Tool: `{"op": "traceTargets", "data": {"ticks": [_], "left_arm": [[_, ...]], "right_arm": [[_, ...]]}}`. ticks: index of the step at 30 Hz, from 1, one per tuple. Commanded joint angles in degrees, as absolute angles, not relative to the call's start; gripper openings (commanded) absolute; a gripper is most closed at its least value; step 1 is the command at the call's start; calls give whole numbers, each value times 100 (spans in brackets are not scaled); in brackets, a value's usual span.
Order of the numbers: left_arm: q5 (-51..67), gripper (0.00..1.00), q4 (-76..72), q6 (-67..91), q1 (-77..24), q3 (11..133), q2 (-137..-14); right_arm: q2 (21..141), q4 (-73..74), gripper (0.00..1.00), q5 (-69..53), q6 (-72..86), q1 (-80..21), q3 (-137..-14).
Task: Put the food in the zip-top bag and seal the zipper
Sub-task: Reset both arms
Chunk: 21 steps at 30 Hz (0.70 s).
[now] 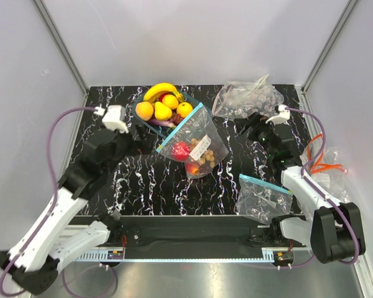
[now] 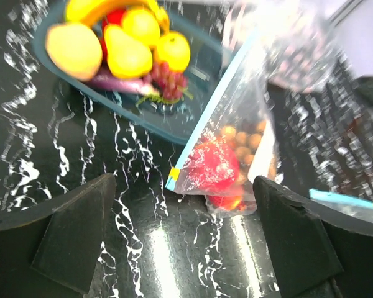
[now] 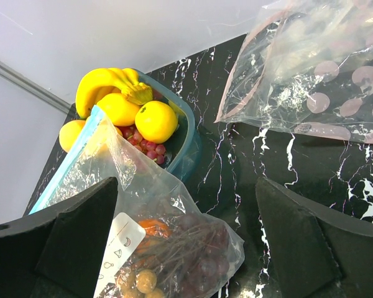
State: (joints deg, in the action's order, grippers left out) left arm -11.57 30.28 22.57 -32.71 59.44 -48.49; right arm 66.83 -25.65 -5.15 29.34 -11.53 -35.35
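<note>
The zip-top bag (image 1: 196,149) lies just in front of the teal bowl (image 1: 188,97), its mouth propped against the bowl. Its light-blue zipper (image 1: 180,127) runs diagonally; whether it is closed cannot be told. Inside the bag are a red apple (image 2: 214,164), a tan nut cluster (image 2: 242,139), an orange piece (image 3: 150,228) and dark grapes (image 3: 205,264). The bowl holds a banana (image 1: 163,89), an orange, yellow fruits and red grapes (image 2: 168,77). My left gripper (image 1: 143,139) is open and empty just left of the bag. My right gripper (image 1: 256,130) is open and empty to its right.
A wrinkled clear bag with dots (image 1: 245,99) lies at the back right. Another clear blue-strip bag (image 1: 261,195) lies flat at the front right. An orange-marked plastic item (image 1: 326,166) sits off the table's right edge. White walls enclose the black marbled table (image 1: 149,186).
</note>
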Motion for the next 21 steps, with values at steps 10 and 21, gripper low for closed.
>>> {"op": "traceTargets", "data": {"ticks": [10,21], "left_arm": [[-1564,99,4316,1477,-3252,5644,-3279],[-1222,99,4025,1327,-3252,5291,-3278]], "right_arm": [[6723,-2962,100,-395,2900,-1187,-3621],[6829,-3120,98,-562,2944,-1187,-3577]]}}
